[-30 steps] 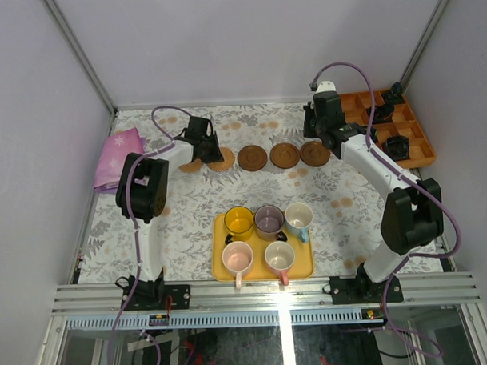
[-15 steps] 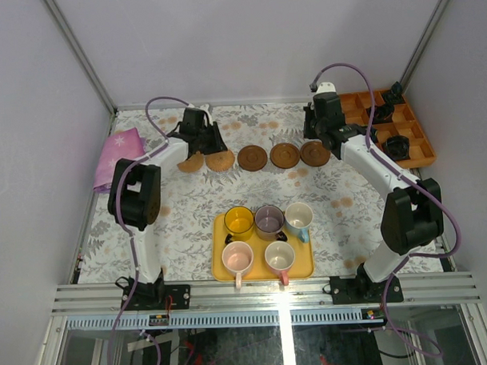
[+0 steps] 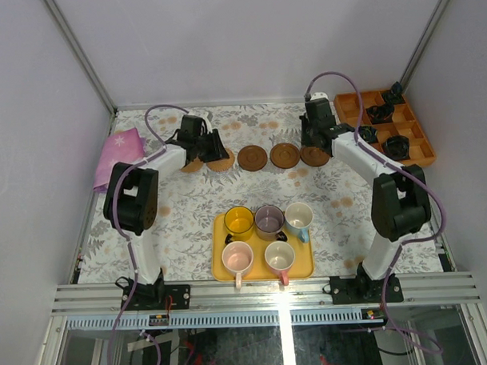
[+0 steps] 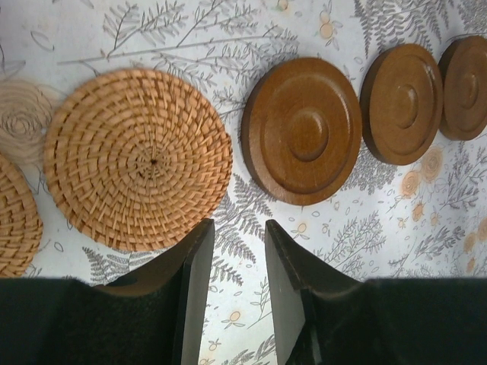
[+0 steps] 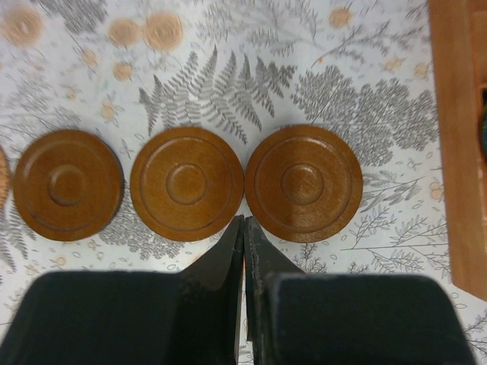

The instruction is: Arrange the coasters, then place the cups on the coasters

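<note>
Left gripper (image 4: 237, 226): narrowly parted, empty; tan woven coaster (image 4: 137, 160) just ahead-left of tips, dark brown coaster (image 4: 302, 131) ahead-right. Right gripper (image 5: 243, 222): shut, empty, tips just short of two brown coasters (image 5: 186, 182). Yellow tray (image 3: 218, 268), well behind both: five cups (image 3: 238, 220) inside.

- The left wrist view's left edge is cutting off the second woven coaster (image 4: 14, 217), leaving just a slice showing.
- Its right edge is clipping the farthest dark coaster (image 4: 466, 87).
- The right wrist view's right edge is cropping the orange tray (image 5: 455, 152).
- The black items (image 3: 381, 112) lying in that tray are appearing too small to identify.
</note>
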`<state>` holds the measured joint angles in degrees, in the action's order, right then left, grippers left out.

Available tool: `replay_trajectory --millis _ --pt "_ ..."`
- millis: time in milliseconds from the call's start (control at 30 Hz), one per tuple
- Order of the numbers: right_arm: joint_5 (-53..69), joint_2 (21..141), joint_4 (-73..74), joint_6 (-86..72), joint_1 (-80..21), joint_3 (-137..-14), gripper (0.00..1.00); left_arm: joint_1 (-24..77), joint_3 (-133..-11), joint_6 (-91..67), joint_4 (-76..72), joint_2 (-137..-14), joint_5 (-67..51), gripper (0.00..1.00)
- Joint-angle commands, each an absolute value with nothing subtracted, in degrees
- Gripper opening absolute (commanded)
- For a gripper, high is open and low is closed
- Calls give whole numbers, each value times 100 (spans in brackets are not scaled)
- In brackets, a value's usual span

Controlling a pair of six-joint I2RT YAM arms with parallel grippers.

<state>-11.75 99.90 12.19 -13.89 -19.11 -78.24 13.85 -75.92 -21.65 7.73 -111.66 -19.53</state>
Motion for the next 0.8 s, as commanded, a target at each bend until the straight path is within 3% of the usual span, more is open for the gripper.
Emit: replay_trajectory --millis 0,767 --pt "-932 10427 1461 -1266 -1929 -8226 0 1380 -7386 -2255 362 -10765 -1985 33" --pt "137 11884 1700 -1230 -1930 -9104 0 1377 -7201 -2331 453 -10545 -1738 34"
